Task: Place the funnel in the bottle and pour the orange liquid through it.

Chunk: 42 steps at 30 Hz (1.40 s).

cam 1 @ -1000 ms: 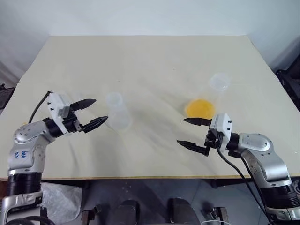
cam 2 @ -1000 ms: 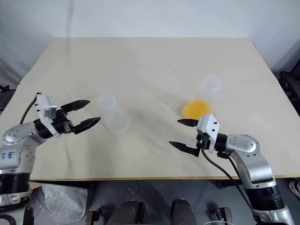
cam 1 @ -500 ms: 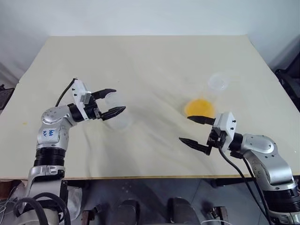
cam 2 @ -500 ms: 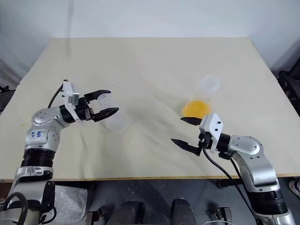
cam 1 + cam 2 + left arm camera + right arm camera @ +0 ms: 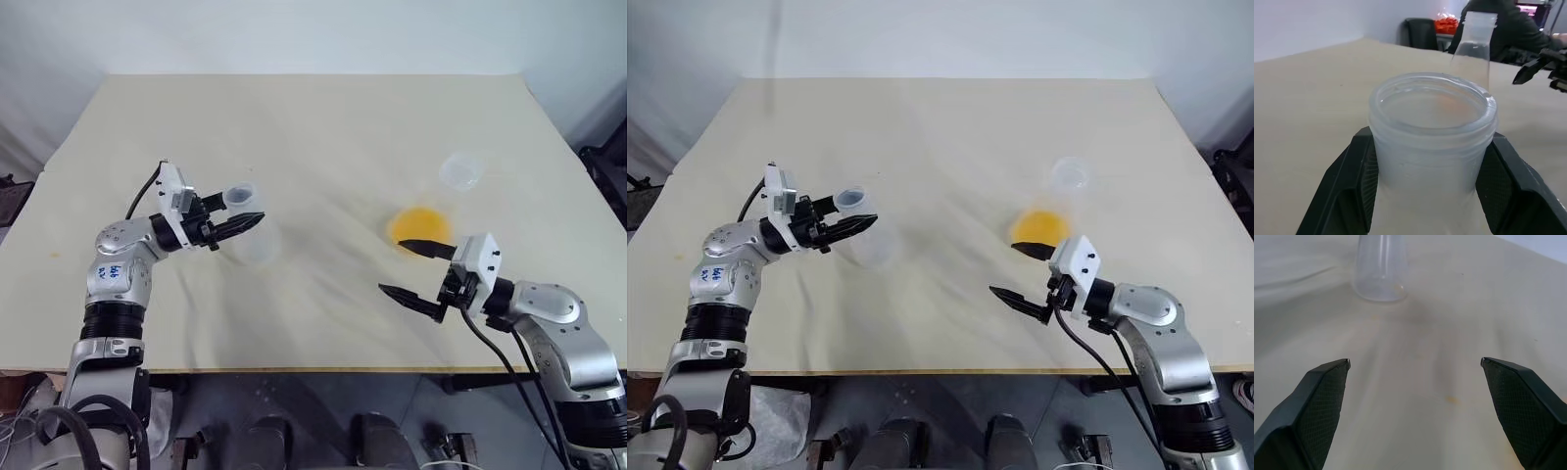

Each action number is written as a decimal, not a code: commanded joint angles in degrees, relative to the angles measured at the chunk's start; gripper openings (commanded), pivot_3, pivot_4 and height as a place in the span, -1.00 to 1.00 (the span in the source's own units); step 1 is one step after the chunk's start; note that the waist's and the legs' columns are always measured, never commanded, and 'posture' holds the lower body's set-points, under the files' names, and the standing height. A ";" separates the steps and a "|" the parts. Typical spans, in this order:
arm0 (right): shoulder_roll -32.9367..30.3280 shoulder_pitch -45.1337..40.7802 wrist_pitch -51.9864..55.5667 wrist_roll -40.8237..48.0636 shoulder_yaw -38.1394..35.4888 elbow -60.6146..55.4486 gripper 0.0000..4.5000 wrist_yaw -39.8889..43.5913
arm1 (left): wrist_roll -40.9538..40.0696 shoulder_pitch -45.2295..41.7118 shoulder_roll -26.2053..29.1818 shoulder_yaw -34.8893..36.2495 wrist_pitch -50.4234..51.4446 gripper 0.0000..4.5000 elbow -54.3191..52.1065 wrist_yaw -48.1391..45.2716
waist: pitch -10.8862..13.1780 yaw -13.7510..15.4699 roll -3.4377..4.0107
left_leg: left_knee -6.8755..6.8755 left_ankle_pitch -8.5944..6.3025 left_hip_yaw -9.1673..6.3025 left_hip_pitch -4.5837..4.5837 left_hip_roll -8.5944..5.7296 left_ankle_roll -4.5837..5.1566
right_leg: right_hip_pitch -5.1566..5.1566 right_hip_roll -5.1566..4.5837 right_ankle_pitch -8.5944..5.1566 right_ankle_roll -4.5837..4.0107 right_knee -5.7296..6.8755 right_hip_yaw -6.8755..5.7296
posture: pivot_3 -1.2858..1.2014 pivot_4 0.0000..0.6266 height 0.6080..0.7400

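A white wall stands behind a big pale surface with a wrinkly cloth look. Left of the middle of the head picture stands the bottle, short and clear, with a wide round mouth. A second ago the left hand was off to the left of the bottle, with its two black fingers spread wide and nothing between them. Now it has come in to the bottle, and its fingers have closed in on the neck. In the left wrist picture the fingers sit tight against both sides of the neck, so this hand looks to have hold of the bottle. The bottle is standing up on the surface and its mouth is open, with nothing in it. I think this grip is there to pick the bottle up and carry it over toward the orange liquid. Setting the funnel in the mouth is a job that is not done yet. The right hand is in the lower right of the picture, a little above the surface. Its fingers are as far apart as they go, and it holds nothing. It has hardly moved. Just past it, toward the upper right, stands a taller clear flask. The orange liquid lies in a thin layer at its bottom. None of it has been poured yet.
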 commanded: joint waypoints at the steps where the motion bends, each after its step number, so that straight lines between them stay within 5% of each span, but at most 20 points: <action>1: -1.36 -0.57 -0.38 1.09 -1.96 -0.85 1.00 0.79 | -1.27 -2.88 -0.61 -1.85 2.89 0.04 -7.48 -0.88 | 0.01 0.10 -0.01 | 0.00 0.00 0.00 0.00 0.00 0.00 | 0.00 0.00 0.00 0.00 0.00 0.00 | 0.03 -0.52 1.00; 10: -4.85 2.51 -0.47 1.74 -5.17 0.08 1.00 3.69 | 1.22 -5.90 -9.38 -10.33 7.22 0.04 -13.46 1.41 | 0.03 0.20 -0.04 | 0.13 -0.01 -0.07 -0.10 -0.06 0.04 | 0.02 -0.02 0.01 0.01 0.02 -0.01 | 0.03 -0.52 1.00; 25: -3.67 9.93 -0.03 2.14 -8.47 -6.62 1.00 -1.63 | 8.99 -12.08 -18.01 -16.88 0.32 0.04 -0.27 1.13 | 0.06 0.48 -0.09 | 0.23 -0.01 -0.01 -0.15 -0.06 0.04 | 0.01 0.00 0.01 0.02 0.00 -0.01 | 0.03 -0.52 1.00; 32: -3.96 10.83 0.27 2.23 -9.22 -7.74 1.00 -3.01 | 9.68 -12.49 -18.43 -17.29 -0.43 0.99 0.99 -1.13 | 0.06 0.66 -0.09 | 0.24 -0.01 -0.01 -0.16 -0.07 0.04 | 0.01 -0.01 0.01 0.02 -0.01 -0.01 | 0.03 -0.52 1.00; 42: -5.46 9.47 0.94 2.67 -10.09 -6.89 1.00 -2.17 | 7.13 -9.79 -13.20 -14.80 6.25 0.99 -5.93 -3.38 | 0.05 0.71 -0.09 | 0.27 -0.01 -0.01 -0.17 -0.06 0.05 | 0.01 0.00 0.01 0.02 0.01 0.00 | 0.03 -0.52 1.00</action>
